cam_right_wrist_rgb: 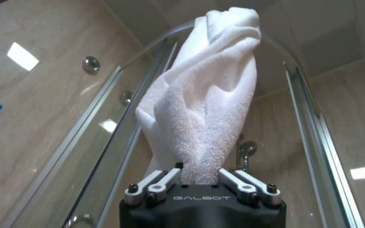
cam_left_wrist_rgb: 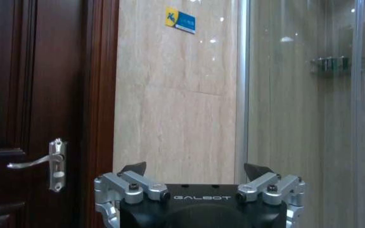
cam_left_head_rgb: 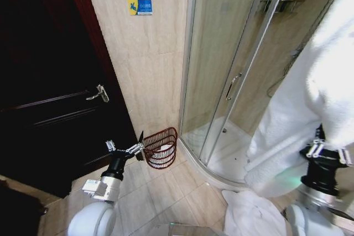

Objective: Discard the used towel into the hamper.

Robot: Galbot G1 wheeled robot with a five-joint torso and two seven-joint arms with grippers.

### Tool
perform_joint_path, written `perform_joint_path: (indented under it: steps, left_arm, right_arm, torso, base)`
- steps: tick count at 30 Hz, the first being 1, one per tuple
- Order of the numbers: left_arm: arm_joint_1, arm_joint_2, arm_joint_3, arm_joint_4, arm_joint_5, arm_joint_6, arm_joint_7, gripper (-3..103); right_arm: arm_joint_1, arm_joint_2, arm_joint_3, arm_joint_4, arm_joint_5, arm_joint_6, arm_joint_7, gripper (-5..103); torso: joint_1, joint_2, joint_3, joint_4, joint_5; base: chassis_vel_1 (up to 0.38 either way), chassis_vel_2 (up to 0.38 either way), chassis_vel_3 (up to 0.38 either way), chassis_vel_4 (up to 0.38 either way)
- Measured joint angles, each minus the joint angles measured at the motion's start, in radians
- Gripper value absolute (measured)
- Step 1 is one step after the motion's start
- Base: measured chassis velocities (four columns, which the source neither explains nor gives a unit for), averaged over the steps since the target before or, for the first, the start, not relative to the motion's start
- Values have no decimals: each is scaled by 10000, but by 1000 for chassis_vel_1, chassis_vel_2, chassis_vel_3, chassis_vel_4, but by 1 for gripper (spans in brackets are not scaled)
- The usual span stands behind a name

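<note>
Right gripper (cam_right_wrist_rgb: 198, 178): jaws clamped on the white towel (cam_right_wrist_rgb: 201, 104), held high at the right edge of the head view; the cloth hangs in a long fold in front of the glass shower enclosure (cam_left_head_rgb: 232, 75).

Left gripper (cam_left_wrist_rgb: 195, 173): spread wide, nothing in it, just beside the rim of the hamper (cam_left_head_rgb: 161, 147).

Hamper stands on the tiled floor (cam_left_head_rgb: 166, 192) against the beige wall, between the dark door (cam_left_head_rgb: 50, 81) and the shower's curved edge. Something white lies inside it. Open floor lies between hamper and robot.
</note>
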Motion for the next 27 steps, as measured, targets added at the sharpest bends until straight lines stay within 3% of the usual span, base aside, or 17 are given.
perform_joint_path:
  steps: [4,10,21,27]
  left_arm:
    - [0,0,0,0,0,0,0,100]
    - [0,0,0,0,0,0,0,100]
    - [0,0,0,0,0,0,0,100]
    - [0,1,0,0,0,0,0,100]
  right_arm:
    - [100,105,-122,-875,-531,627,273,11]
    - [-158,258,-171,-1301,-630,648,636,11]
    - [-271,461,-131,-423,-601,648,778,11]
    - [198,133,318,106,-601,647,1080,11]
  torso:
    - [0,0,0,1,3]
    - [0,0,0,-1,1]
    - [0,0,0,0,3]
    - [1,-2,2,0,13]
  base:
    - [0,0,0,0]
    - [0,0,0,0]
    - [0,0,0,0]
    - [0,0,0,0]
